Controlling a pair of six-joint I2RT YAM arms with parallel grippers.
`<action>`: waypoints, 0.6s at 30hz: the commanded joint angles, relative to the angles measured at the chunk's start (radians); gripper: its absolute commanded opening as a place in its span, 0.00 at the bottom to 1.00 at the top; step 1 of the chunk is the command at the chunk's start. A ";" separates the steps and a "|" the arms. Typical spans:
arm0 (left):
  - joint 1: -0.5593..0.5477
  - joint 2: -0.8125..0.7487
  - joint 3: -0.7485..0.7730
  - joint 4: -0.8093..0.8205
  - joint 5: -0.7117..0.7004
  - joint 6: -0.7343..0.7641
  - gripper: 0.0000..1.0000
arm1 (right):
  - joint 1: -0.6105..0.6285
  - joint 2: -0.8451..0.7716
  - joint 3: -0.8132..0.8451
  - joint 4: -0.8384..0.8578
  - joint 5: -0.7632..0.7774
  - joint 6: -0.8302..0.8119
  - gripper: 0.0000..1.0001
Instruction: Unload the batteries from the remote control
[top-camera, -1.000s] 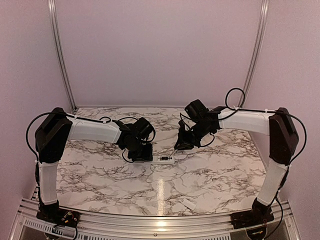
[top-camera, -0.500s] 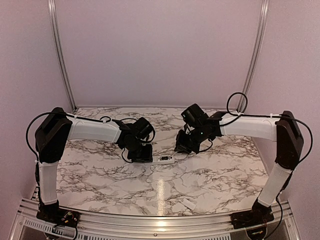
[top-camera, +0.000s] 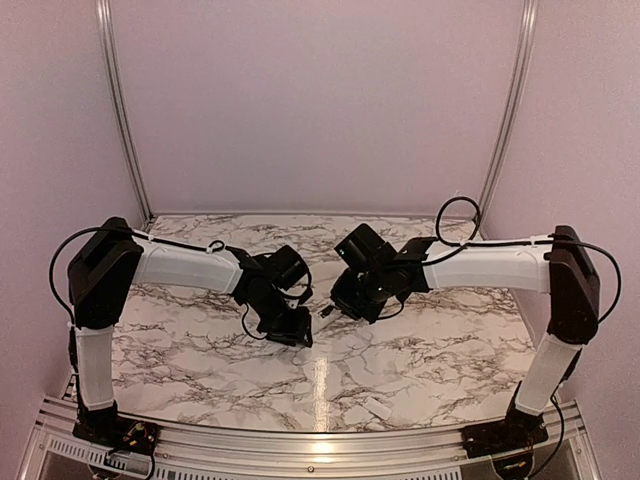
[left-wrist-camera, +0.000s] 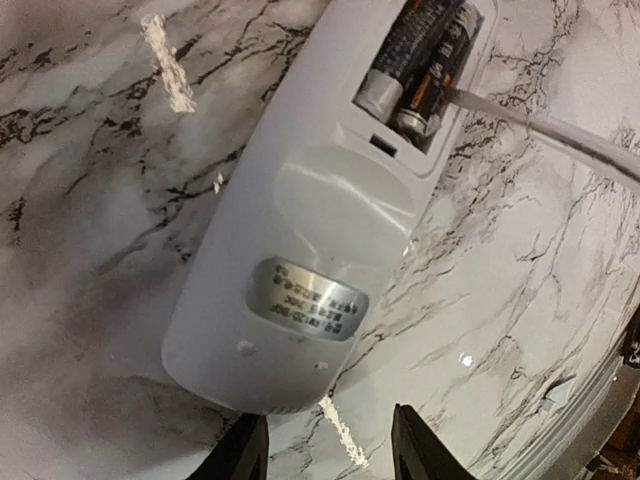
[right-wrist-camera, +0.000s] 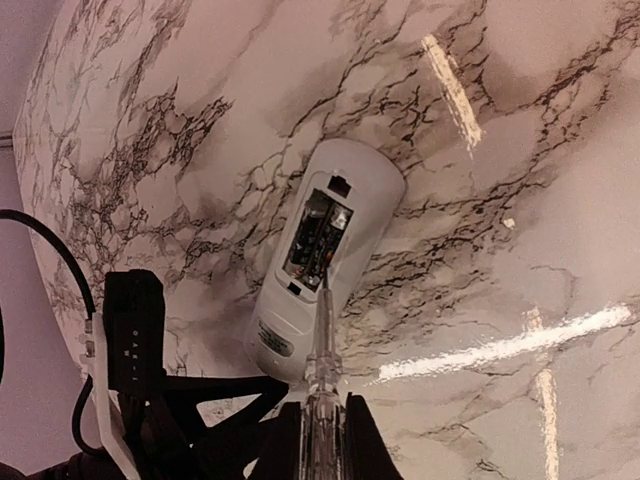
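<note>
The white remote control (left-wrist-camera: 300, 250) lies back-up on the marble table, its battery bay open. Two dark batteries (left-wrist-camera: 420, 55) sit side by side in the bay. They also show in the right wrist view (right-wrist-camera: 318, 235), inside the remote control (right-wrist-camera: 310, 300). My left gripper (left-wrist-camera: 325, 445) is open, its fingertips just short of the remote's rounded end. My right gripper (right-wrist-camera: 322, 425) is shut on a thin silvery tool (right-wrist-camera: 322, 340), whose tip touches the near end of the battery bay. In the top view both grippers (top-camera: 295, 328) (top-camera: 347, 298) meet mid-table and partly hide the remote.
A small white flat cover piece (top-camera: 375, 408) lies near the front edge of the table, right of centre. An aluminium rail (top-camera: 300, 440) runs along the front edge. Pink walls close in the back and sides.
My right gripper has swung left with the tool toward the remote. My left gripper has moved toward the front edge. Together they now cover part of the remote in the top view.
</note>
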 joint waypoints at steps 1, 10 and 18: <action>-0.016 -0.028 -0.041 0.011 0.072 0.068 0.44 | 0.034 0.056 0.049 -0.041 0.048 0.085 0.00; 0.017 -0.098 -0.067 0.004 0.074 0.102 0.45 | 0.046 0.062 0.081 -0.034 0.050 -0.070 0.00; 0.054 -0.176 -0.088 0.006 0.041 0.182 0.52 | 0.045 0.013 0.111 -0.131 -0.004 -0.186 0.00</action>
